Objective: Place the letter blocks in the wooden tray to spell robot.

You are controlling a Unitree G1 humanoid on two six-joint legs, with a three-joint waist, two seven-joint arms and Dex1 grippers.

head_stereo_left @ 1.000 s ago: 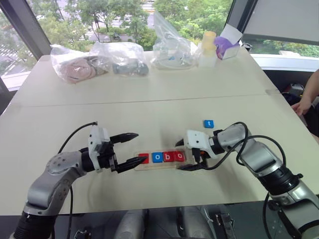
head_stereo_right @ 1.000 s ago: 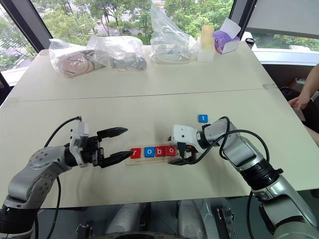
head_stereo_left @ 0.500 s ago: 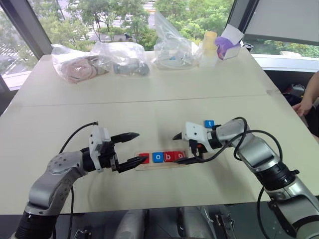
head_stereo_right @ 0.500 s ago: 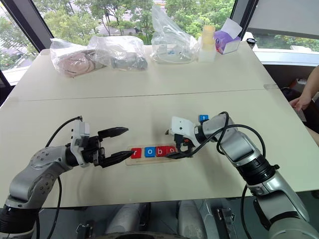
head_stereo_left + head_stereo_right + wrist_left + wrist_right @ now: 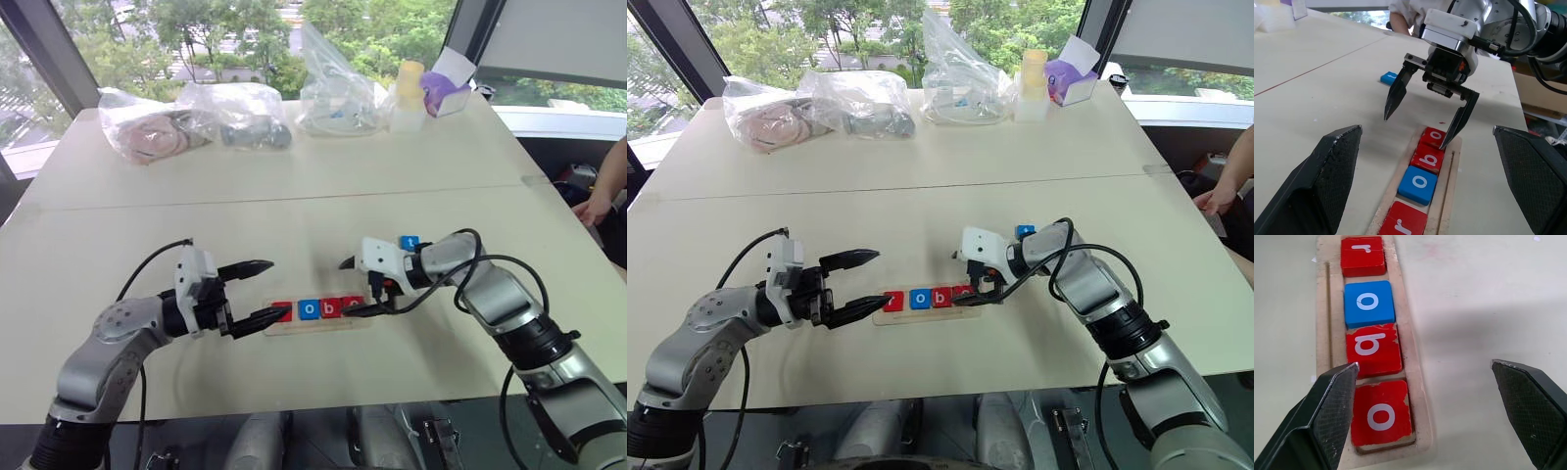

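Nearest the front edge of the tabletop (image 5: 294,382) we find the wooden tray (image 5: 1418,396), lying lengthwise along that edge, roughly midway between the left and right sides. Four letter blocks sit in its recess in a row: red r (image 5: 1362,255), blue o (image 5: 1369,303), red b (image 5: 1373,347), red o (image 5: 1382,416), each just beside the next. The last o is at the tray's right end, with no slot past it.

Our left gripper (image 5: 257,292) hangs at the tray's left end, pointing level toward the right, fingers spread wide and holding nothing; the lower fingertip is well above the red r, not touching it.

Our right gripper (image 5: 1425,117) hovers over the tray's right end, angled down and toward the left, fingers also spread wide and empty. One fingertip hangs right above the red o at the end of the row, the other over bare table on the tray's far side.

A little farther back, the blue t block (image 5: 409,242) lies flat on the table behind the right wrist, apart from the tray.

Along the far edge: clear plastic bags (image 5: 196,117) with contents, a pale bottle (image 5: 409,96), a purple box (image 5: 446,93). A person's arm (image 5: 607,186) shows past the right edge.
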